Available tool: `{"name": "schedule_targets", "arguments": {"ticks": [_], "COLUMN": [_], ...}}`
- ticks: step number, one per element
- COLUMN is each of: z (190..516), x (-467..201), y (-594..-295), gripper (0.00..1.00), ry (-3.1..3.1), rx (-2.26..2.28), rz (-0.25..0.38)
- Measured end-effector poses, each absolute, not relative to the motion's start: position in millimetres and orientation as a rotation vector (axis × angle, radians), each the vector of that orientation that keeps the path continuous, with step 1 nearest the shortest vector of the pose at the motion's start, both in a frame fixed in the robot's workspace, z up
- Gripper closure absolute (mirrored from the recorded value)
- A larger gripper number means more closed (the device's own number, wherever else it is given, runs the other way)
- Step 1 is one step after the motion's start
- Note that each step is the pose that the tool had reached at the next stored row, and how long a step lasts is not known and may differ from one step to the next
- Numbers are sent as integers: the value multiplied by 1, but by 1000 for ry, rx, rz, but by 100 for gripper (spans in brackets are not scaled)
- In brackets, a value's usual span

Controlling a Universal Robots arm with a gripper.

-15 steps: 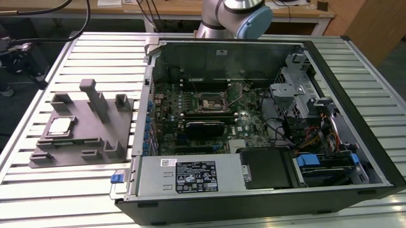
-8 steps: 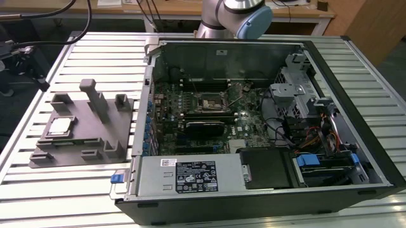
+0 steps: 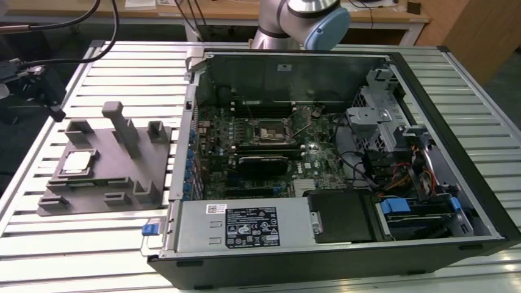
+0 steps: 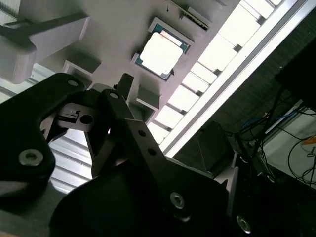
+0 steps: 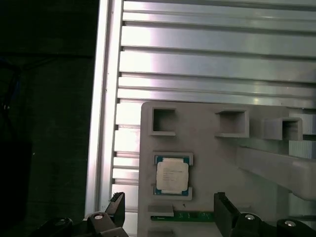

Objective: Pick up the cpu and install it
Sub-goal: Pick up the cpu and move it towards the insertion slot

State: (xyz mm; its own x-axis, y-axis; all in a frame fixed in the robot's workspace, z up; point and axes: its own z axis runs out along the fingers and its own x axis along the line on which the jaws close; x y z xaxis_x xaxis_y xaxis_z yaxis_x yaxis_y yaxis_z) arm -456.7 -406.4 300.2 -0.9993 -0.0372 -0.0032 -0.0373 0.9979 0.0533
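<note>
Hovering open and empty over the fixture [image 5: 212, 148], tool [image 5: 169, 202] apart from every edge of the cpu [image 5: 172, 177]

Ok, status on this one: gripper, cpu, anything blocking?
Copy: gripper open, fingers empty; cpu seated in grey fixture, untouched; nothing covering it.

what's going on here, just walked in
A robot arm's gripper is close to the cpu, with its jaws open and empty, not touching the chip. The cpu lies flat in its pocket on the grey fixture block, which sits on the slatted table beside the open computer case. The cpu has not yet been lifted or installed.
</note>
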Motion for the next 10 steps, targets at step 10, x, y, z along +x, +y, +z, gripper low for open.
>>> {"name": "schedule_targets", "arguments": {"ticks": [10], "z": [289], "x": [-452], "y": [-407], "gripper": [20], "ry": [3138], "rx": [-87], "rz": [84]}}
